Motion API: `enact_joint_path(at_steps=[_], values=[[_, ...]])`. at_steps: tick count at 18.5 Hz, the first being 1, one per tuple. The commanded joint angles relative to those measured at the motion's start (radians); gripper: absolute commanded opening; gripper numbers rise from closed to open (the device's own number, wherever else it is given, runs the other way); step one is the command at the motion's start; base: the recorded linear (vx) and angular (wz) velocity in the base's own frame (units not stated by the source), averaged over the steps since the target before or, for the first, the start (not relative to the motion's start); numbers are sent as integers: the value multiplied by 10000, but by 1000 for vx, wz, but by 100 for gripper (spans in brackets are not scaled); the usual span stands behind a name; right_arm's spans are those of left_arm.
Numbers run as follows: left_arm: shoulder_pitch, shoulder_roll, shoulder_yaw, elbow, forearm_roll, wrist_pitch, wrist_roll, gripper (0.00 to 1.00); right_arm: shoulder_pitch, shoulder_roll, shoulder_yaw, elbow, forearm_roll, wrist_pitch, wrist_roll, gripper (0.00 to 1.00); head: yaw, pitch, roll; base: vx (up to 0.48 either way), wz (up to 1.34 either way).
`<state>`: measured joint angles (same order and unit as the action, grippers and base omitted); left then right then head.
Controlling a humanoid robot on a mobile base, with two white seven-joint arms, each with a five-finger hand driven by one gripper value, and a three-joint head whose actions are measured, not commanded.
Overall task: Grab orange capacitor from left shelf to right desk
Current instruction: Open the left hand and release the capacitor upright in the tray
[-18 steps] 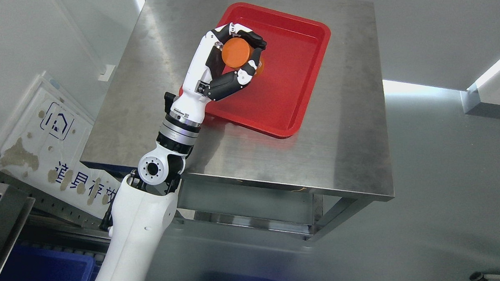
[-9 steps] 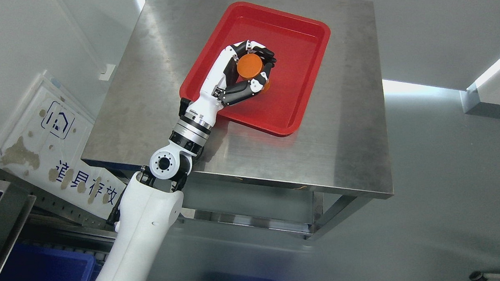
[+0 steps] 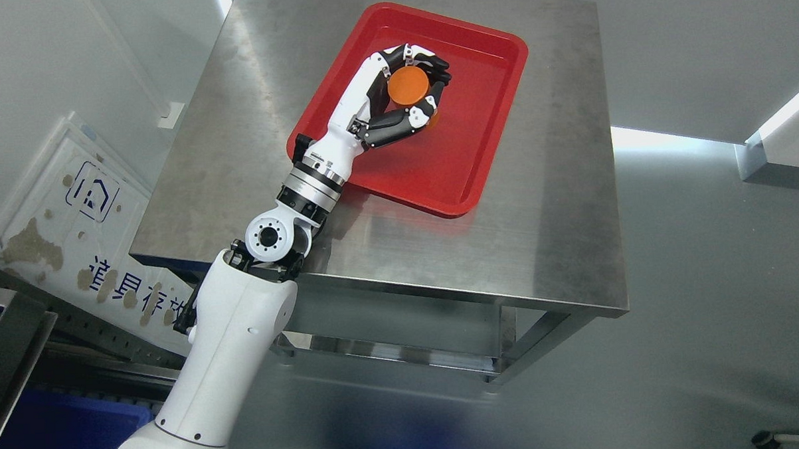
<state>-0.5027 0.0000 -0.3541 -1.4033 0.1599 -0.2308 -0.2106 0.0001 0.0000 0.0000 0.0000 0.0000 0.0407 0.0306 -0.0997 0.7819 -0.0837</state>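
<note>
My left hand (image 3: 409, 86) reaches from the lower left over the red tray (image 3: 483, 148) on the steel desk (image 3: 560, 245). Its black and white fingers (image 3: 396, 126) are curled around the orange capacitor (image 3: 408, 85), a round orange cylinder whose flat top faces the camera. The capacitor hangs low over the tray's middle; whether its base touches the tray floor is hidden by the hand. The right arm does not show.
A white sign board (image 3: 80, 222) with blue print leans at the left against the wall. A blue bin (image 3: 61, 436) and a metal shelf frame (image 3: 11, 344) sit at the lower left. Grey floor lies to the right of the desk.
My left arm has stretched farther over the desk, carrying the capacitor from the tray's left part toward its middle and lower toward the tray floor. The grip has stayed closed.
</note>
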Motion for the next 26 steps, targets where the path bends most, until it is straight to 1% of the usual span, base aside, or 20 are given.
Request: enact_joint_path(at_steps=[1,2,3,5,7,8,9,11,16,18,20,22,24,26], values=[[-801,174,-186,1162,-19,-54,203,37,336,-175,-123,-230,0,-8,1,100,0,0,0,0,0],[-863,174,-186,1209,-19,-39,234,45,336,-175,-108,-230,0,-8,1,100,0,0,0,0,0],[-954,174,-186,1239,-19,-39,250,57,336,-175,-107,-230,0,-8,1,100,0,0,0,0,0],[-1017,174,-186,1224,-19,-39,250,77,336,-175,-123,-230,0,-8,1,100,0,0,0,0,0],[-1017,174,-156,1194,-19,-100,235,86,336,-175,-123,-230,0,-8,1,100,0,0,0,0,0],[-1017,174,-64,1087,-4,-252,234,91,336,-175,-123,-230,0,-8,1,100,0,0,0,0,0],[-1032,174,-3,980,-3,-542,234,94,336,-175,-108,-230,0,-8,1,100,0,0,0,0,0],[-1047,174,470,628,-19,-836,234,99,336,-175,-123,-230,0,-8,1,100,0,0,0,0,0],[-635,174,2402,-506,-3,-852,158,99,336,-175,-108,-230,0,-8,1,100,0,0,0,0,0],[-99,174,3018,-1151,-3,-852,142,99,336,-175,-123,-230,0,-8,1,100,0,0,0,0,0],[591,488,3371,-1795,-3,-867,142,99,336,-175,-123,-230,0,-8,1,100,0,0,0,0,0],[1662,506,3922,-2240,-3,-883,173,99,336,-175,-123,-230,0,-8,16,100,0,0,0,0,0],[2721,399,4413,-2472,-3,-867,173,100,336,-175,-123,-230,0,-8,1,100,0,0,0,0,0],[3215,383,4584,-2488,12,-867,158,100,336,-175,-108,-230,0,-8,1,100,0,0,0,0,0]])
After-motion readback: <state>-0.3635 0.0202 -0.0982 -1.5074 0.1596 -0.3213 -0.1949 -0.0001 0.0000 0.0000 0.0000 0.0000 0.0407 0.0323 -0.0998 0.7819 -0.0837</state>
